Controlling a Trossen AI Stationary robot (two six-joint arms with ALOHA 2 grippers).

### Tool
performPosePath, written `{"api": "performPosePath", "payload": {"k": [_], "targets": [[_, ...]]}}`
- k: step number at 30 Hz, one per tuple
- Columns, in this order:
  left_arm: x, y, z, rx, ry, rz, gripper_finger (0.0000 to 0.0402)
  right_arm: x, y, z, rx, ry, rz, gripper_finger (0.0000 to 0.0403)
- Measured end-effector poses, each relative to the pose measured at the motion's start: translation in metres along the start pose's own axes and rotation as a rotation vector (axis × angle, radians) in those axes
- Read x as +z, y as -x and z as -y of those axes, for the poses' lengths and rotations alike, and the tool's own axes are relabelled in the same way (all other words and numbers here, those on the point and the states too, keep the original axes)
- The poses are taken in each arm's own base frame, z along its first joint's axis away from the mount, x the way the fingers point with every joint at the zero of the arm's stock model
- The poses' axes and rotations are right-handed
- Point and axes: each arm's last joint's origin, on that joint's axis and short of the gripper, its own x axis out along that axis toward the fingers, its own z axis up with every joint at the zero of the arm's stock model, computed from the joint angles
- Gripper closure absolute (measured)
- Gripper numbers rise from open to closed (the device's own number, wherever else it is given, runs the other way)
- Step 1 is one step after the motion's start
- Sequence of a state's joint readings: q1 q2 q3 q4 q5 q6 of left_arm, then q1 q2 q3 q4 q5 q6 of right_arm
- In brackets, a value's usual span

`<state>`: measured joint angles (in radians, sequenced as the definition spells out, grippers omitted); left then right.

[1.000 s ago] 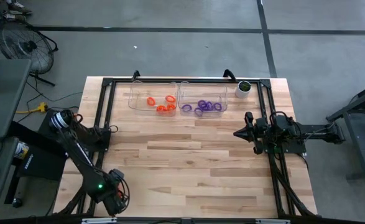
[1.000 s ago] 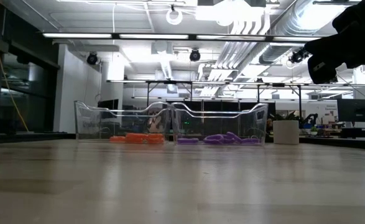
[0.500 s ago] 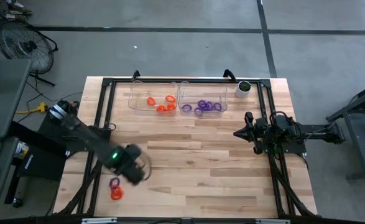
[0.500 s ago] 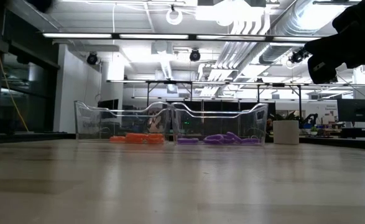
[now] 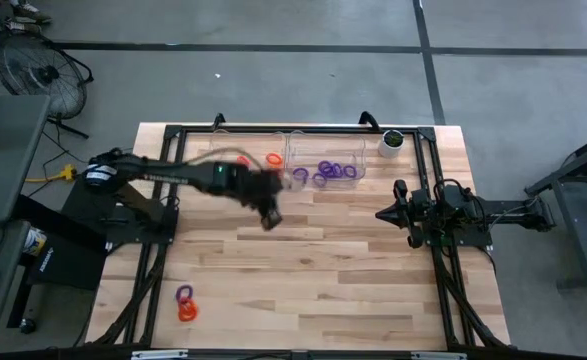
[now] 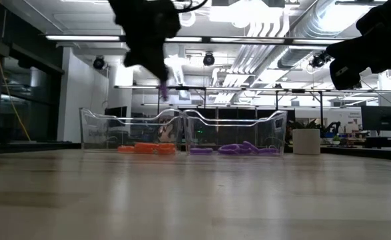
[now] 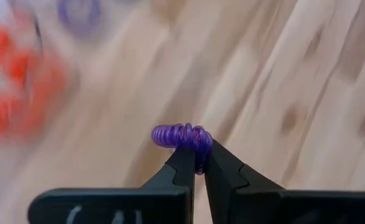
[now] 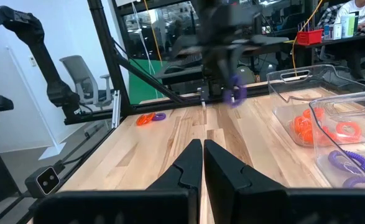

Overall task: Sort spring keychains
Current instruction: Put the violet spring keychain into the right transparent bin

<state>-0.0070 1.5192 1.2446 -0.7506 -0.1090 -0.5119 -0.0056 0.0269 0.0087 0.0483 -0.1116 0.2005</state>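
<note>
Left gripper [image 7: 196,163] blurs in high view; its wrist view shows it clenched on a purple spring keychain [image 7: 182,136] above the wooden table [image 5: 313,270], near two clear bins [image 5: 285,160]. Orange and purple keychains [image 5: 184,304] remain loose. Right gripper [image 8: 203,149] clenched, empty, at right edge.

Two bins sit side by side at the table's [image 5: 303,270] far edge, left bin [image 5: 246,160] beside right bin [image 5: 325,160], keychains inside each. A cup [image 5: 391,143] stands right of them. Three keychains [image 5: 185,304] lie near-left.
</note>
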Motion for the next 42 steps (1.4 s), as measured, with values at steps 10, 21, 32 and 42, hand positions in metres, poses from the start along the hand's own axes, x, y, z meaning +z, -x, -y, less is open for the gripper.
{"api": "performPosePath", "payload": {"k": [10,21,32,42], "targets": [[0.064,-0.013,-0.076,-0.122,0.075,0.263,0.0391,0.000,0.000,0.000,0.000,0.000,0.000,0.0391],[0.128,-0.055,-0.107,-0.132,0.114,0.271,0.0391,0.000,0.000,0.000,0.000,0.000,0.000,0.0391],[0.165,-0.083,-0.104,-0.086,0.031,0.154,0.0377,0.000,0.000,0.000,0.000,0.000,0.000,0.0391],[0.164,-0.079,-0.102,0.004,-0.096,0.114,0.0205,0.000,0.000,0.000,0.000,0.000,0.000,0.0391]]}}
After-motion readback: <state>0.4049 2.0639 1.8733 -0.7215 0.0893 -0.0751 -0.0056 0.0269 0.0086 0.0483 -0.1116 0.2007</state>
